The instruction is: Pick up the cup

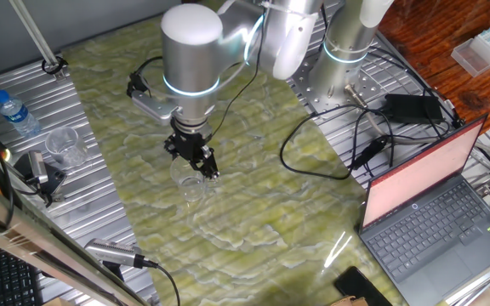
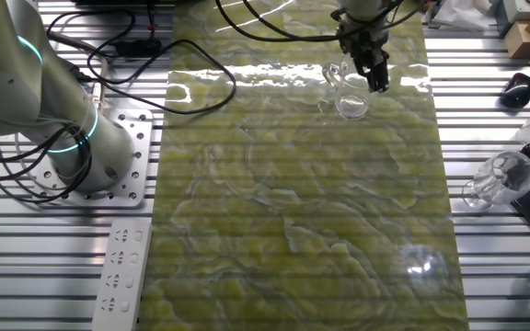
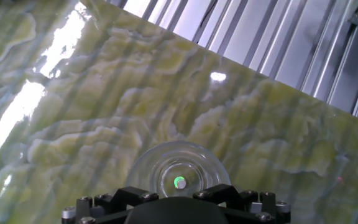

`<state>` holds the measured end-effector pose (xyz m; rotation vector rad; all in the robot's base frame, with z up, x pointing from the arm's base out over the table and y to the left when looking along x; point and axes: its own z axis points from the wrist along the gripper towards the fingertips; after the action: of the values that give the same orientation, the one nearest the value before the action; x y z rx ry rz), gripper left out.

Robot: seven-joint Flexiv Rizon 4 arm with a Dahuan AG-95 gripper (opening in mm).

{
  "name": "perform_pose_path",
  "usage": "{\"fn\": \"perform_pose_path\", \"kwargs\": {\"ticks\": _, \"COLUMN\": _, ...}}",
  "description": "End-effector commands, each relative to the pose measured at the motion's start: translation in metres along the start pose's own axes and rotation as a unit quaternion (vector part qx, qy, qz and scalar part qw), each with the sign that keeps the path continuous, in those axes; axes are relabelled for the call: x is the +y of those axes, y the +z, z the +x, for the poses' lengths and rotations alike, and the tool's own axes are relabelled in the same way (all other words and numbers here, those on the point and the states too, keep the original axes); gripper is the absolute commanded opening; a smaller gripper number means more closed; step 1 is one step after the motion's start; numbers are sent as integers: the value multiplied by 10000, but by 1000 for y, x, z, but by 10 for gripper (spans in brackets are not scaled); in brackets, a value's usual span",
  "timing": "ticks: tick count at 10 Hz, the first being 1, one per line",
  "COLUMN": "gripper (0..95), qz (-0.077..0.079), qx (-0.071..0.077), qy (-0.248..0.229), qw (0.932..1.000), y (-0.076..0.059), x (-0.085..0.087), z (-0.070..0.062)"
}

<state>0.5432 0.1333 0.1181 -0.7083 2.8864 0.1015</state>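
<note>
The gripper (image 1: 204, 161) hangs low over the green marbled mat (image 1: 253, 204), its black fingers pointing down at the cup (image 1: 190, 184); in one fixed view the cup stands upright just below and slightly in front of the fingertips, its rim close to them; in the other fixed view the gripper (image 2: 374, 74) sits right at the cup (image 2: 348, 92), on its side away from the handle; whether the fingers touch the glass cannot be told, nor how wide they stand.

In the hand view the cup (image 3: 178, 175) shows from above as clear concentric rings with a green dot at the centre, directly ahead of the gripper body at the bottom edge; the fingertips themselves are out of sight there.

Well away from the gripper, off the mat on the ribbed metal, stand another clear cup (image 1: 65, 146) and a bottle (image 1: 15, 112) with a blue cap; on the opposite side a laptop (image 1: 436, 204) lies open.
</note>
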Motion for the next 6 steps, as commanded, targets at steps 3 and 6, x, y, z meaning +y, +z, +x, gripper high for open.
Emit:
{"fn": "perform_pose_path", "kwargs": {"ticks": 3, "gripper": 950, "qz": -7, "qx": -113, "qy": -403, "qw": 9991, "y": -3, "x": 4, "z": 8}}
{"fn": "perform_pose_path", "kwargs": {"ticks": 6, "gripper": 950, "qz": 70, "qx": -65, "qy": -560, "qw": 9984, "y": -3, "x": 4, "z": 8}}
